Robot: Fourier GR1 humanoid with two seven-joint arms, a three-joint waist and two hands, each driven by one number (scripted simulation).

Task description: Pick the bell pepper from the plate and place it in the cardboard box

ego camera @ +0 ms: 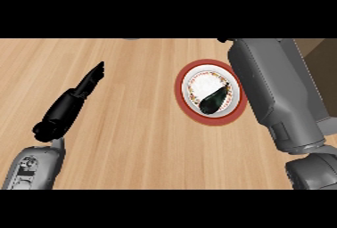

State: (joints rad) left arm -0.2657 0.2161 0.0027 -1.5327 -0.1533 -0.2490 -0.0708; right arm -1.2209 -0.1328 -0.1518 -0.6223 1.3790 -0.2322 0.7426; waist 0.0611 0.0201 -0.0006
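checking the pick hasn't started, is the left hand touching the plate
Apart. The head view shows the left hand out at the left, fingers straight, with a wide strip of bare counter between it and the plate.

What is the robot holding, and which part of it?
Nothing that shows. The left hand is open and empty, and the dark bell pepper lies on the plate. The right hand is out of view.

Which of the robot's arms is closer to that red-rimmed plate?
Right. Its grey forearm covers the plate's right rim in this view. The left robot hand lies well off to the plate's left, not touching it.
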